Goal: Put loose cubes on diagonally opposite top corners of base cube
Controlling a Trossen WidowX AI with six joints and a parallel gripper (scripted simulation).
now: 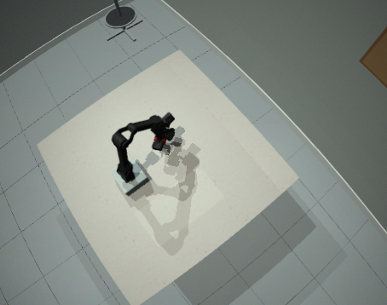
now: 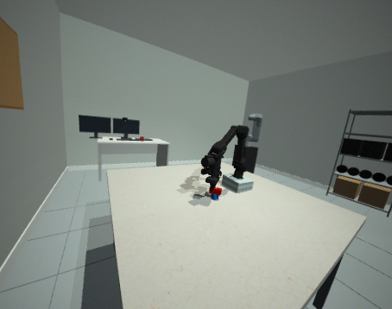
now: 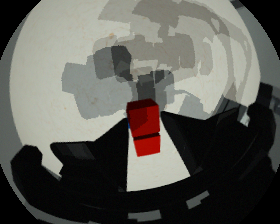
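A red cube (image 3: 144, 120) stands between the fingertips of my gripper (image 3: 144, 118) (image 2: 211, 190) in the wrist view. The fingers are slightly open, with thin gaps at the cube's sides. A second red cube (image 3: 147, 146) lies close beside it, lower in the wrist view, with a narrow dark gap between them. The blue base cube (image 2: 215, 197) is under the red cubes in the exterior view; only a sliver shows in the wrist view. In the top view the hand mostly hides the cubes, and small red patches (image 1: 156, 139) (image 1: 164, 140) show. How exactly the cubes sit over the base corners cannot be told.
The arm's pale base block (image 1: 137, 187) (image 2: 237, 183) stands on the pale table (image 1: 246, 170) (image 2: 206, 250), near the cubes. Shadows of the arm fall around the cubes. A white desk (image 2: 133, 148) with monitors and a shelf rack (image 2: 350, 113) stand beyond the table.
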